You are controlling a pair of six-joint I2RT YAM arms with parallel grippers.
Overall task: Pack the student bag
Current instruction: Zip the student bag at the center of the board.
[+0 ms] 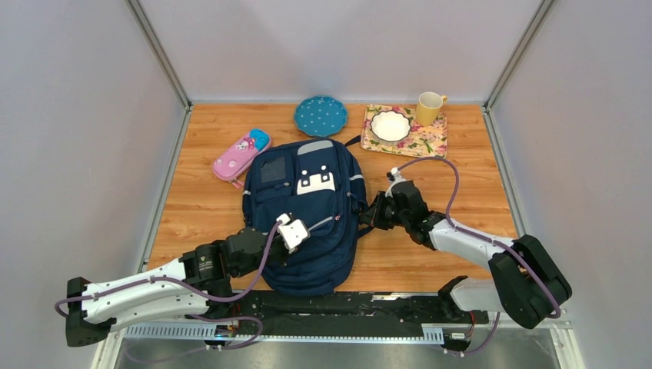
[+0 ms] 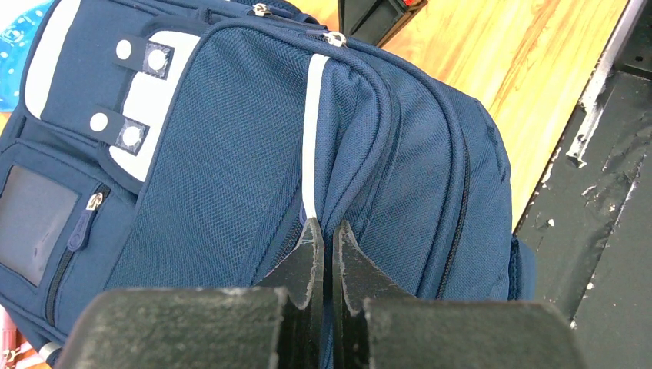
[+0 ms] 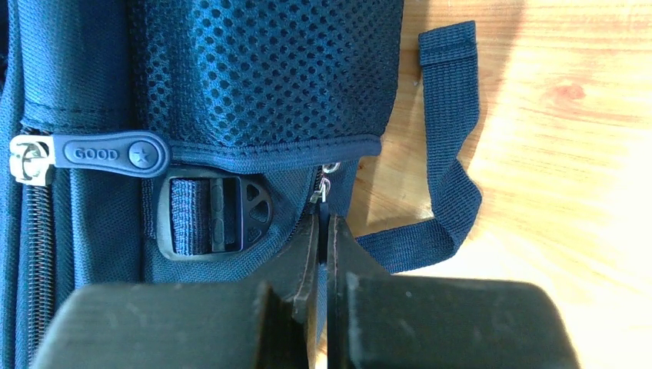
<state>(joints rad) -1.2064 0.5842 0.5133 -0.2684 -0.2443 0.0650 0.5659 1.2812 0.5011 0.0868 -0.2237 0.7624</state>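
The student bag (image 1: 311,207), navy blue with a white patch and pale stripes, lies flat on the wooden table, its grey top panel pointing to the far side. My left gripper (image 2: 327,229) is shut, pinching a fold of the student bag (image 2: 231,154) beside a pale stripe (image 2: 311,131) on the front. In the top view the left gripper (image 1: 310,229) sits over the bag's near front. My right gripper (image 3: 323,219) is shut on a dark zip pull (image 3: 324,206) at the side of the student bag (image 3: 269,69), below the mesh pocket. From above, the right gripper (image 1: 370,216) touches the bag's right edge.
A pink pencil case (image 1: 241,156) lies left of the bag's top. A blue dotted plate (image 1: 320,115) sits at the back. A floral tray (image 1: 430,142) holds a white bowl (image 1: 390,125), with a yellow mug (image 1: 430,108) beside it. A loose strap (image 3: 454,154) trails on the wood.
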